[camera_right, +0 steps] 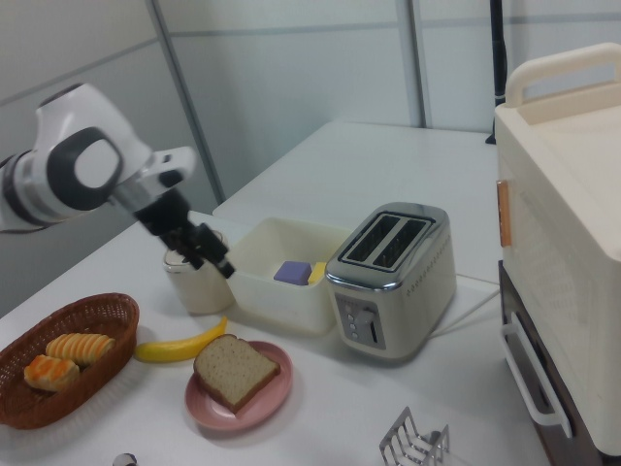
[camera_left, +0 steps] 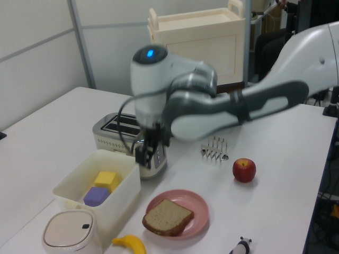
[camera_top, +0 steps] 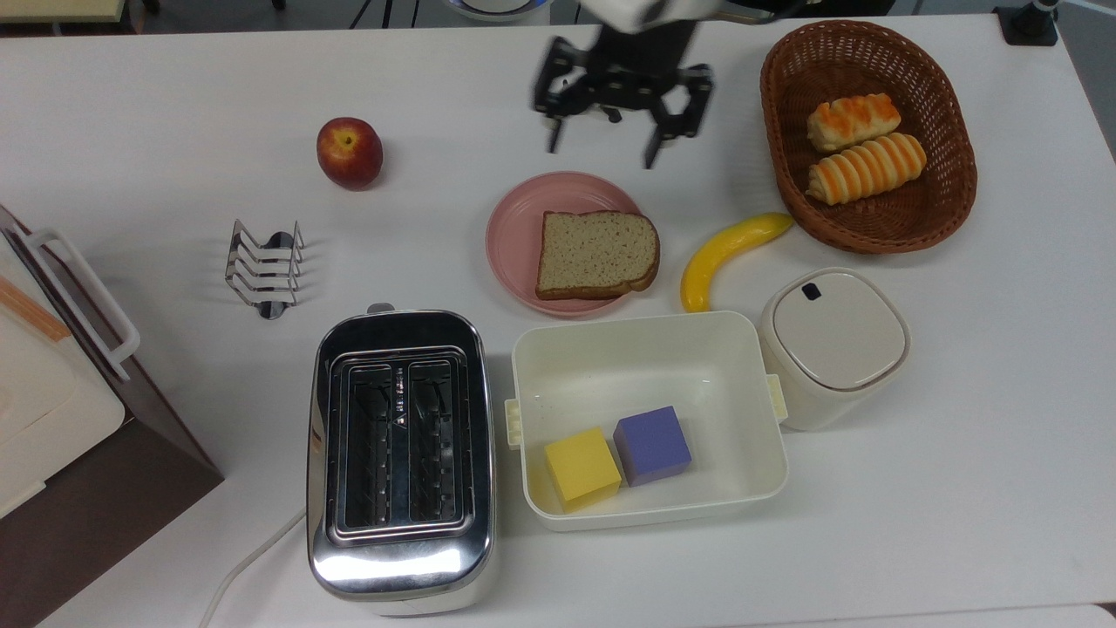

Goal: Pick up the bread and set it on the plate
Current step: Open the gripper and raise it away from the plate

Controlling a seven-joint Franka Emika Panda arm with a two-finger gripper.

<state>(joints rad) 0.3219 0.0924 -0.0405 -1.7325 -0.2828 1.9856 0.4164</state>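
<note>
The claw (camera_top: pixel 603 148) is hanging wide open and holding nothing, raised above the desk (camera_top: pixel 174 105) beyond the far rim of the plate (camera_top: pixel 514 235) in the top view. We are seeing the bread (camera_top: pixel 595 254) lying flat on the plate, its right edge in the top view reaching over the plate's rim. We are noting the banana (camera_top: pixel 728 257) just beside the plate on the top view's right, apart from it, and the basket (camera_top: pixel 955 174) holding two striped rolls (camera_top: pixel 863 146). The tub (camera_top: pixel 645 366) is sitting just below the plate, carrying a yellow block (camera_top: pixel 581 467) and a purple block (camera_top: pixel 652 445). The toaster (camera_top: pixel 399 458) is standing at the tub's left.
</note>
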